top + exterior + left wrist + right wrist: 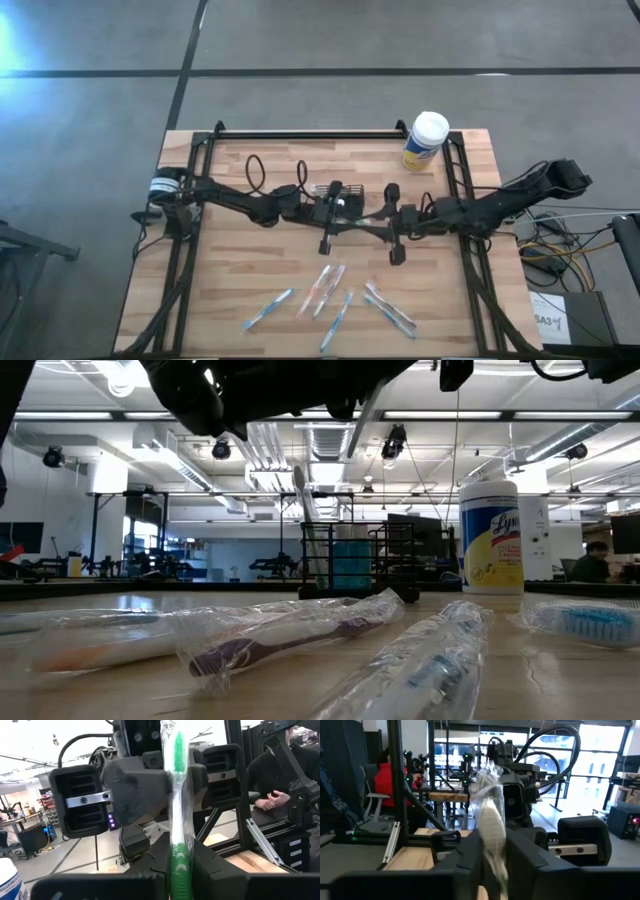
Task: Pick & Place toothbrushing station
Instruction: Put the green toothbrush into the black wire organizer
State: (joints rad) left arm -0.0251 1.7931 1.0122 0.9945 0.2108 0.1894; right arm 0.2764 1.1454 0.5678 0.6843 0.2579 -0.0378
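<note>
A green toothbrush [176, 795] in a clear wrapper hangs over the middle of the table between my two grippers, which face each other. My left gripper [345, 222] is shut on it from the table's left. My right gripper [385, 220] is shut on it from the right. Just beyond them stands the toothbrushing station [355, 565], a small black wire-mesh caddy [338, 190]. A pale toothbrush [299, 490] leans in it and rises above its rim. My left gripper [179, 875] pinches the wrapped green handle [178, 862] between its two fingers, coming level from the table's left. The brush sticks out ahead of the fingers toward the other gripper, lifted clear of the table. My right gripper [495, 865] pinches the brush's whitish wrapped end [493, 837] between its two fingers, coming level from the table's right. Crumpled wrapper stands up beyond the fingers. This end is also clear of the table.
Several wrapped toothbrushes [325, 285] lie near the table's front edge, one with a purple handle [290, 640]. A white-lidded yellow-and-blue canister [425, 140] stands at the back right. Black frame rails [300, 133] run along the back and sides. People sit beyond the table.
</note>
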